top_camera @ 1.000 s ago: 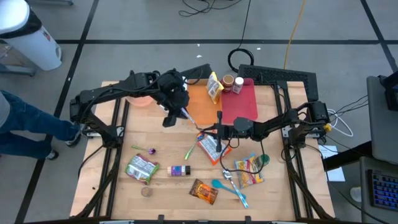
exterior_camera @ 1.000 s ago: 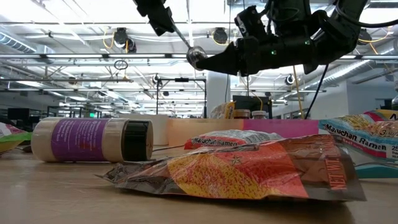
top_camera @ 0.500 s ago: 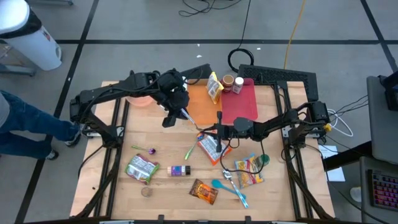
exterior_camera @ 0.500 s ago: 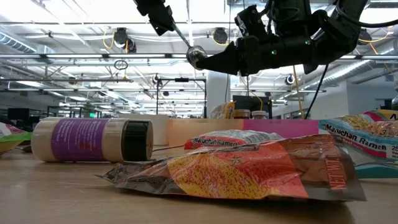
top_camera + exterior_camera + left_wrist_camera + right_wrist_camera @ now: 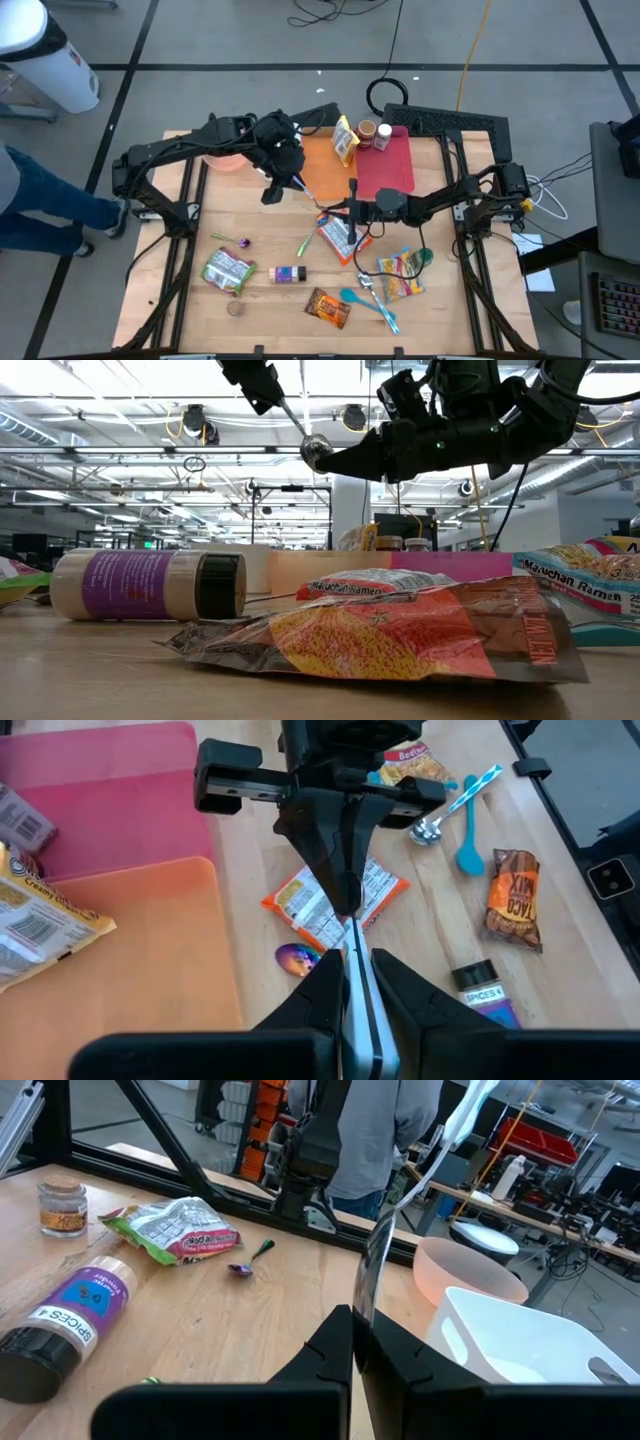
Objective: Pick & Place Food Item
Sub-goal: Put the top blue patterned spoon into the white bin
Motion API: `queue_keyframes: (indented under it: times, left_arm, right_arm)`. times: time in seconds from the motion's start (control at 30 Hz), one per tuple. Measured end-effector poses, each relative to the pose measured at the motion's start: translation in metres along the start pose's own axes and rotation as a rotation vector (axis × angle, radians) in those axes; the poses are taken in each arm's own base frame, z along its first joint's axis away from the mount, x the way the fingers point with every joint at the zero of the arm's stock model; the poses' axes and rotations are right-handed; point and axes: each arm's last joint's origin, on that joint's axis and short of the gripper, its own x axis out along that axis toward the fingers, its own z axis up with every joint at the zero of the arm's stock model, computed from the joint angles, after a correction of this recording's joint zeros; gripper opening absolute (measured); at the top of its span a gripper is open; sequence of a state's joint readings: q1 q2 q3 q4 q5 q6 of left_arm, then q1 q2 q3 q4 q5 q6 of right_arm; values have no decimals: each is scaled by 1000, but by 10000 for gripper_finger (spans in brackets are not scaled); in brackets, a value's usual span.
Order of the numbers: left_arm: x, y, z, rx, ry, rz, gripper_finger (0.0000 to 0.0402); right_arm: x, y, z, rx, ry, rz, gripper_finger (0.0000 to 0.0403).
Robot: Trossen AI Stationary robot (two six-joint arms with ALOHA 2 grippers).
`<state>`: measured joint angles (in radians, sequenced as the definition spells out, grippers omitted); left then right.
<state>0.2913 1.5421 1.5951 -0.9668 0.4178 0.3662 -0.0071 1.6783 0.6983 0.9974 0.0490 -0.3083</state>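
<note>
A metal spoon (image 5: 298, 422) is held in the air between both grippers, above the orange ramen packet (image 5: 340, 238) that lies flat on the table. My left gripper (image 5: 285, 186) is shut on the spoon's handle. My right gripper (image 5: 326, 211) is shut at the spoon's bowl end (image 5: 317, 450). The spoon slants down from the left gripper toward the right one. It also shows in the left wrist view (image 5: 354, 945) and in the right wrist view (image 5: 374, 1270). My left gripper pinches the spoon's handle (image 5: 352, 982) between its two fingers, and the fingers lie along the handle. They slant down toward the table's right and near side. The spoon is lifted clear of the table. My right gripper pinches the spoon's bowl end (image 5: 366, 1302) between its fingertips (image 5: 338, 460). It comes about level from the table's right side. The fingers hide the exact place of contact in the left wrist view.
An orange board (image 5: 320, 165) and a red board (image 5: 390, 165) lie at the back with a yellow bag (image 5: 345, 140) and two jars (image 5: 375, 133). A pink bowl (image 5: 225, 160), green bag (image 5: 228, 270), spice bottle (image 5: 289, 274), taco packet (image 5: 328, 307) and blue spoon (image 5: 365, 305) lie around.
</note>
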Motion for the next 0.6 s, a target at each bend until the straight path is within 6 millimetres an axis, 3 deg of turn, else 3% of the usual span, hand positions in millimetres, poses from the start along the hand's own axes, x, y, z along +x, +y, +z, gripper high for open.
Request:
queue_keyframes:
  times: [0.23,0.6]
  left_arm:
    - [0,0,0,26,11,24,33]
    - [0,1,-6,15,86,80,33]
  right_arm:
    - [0,0,0,-17,0,-3,9]
    - [0,-1,2,14,-18,-15,95]
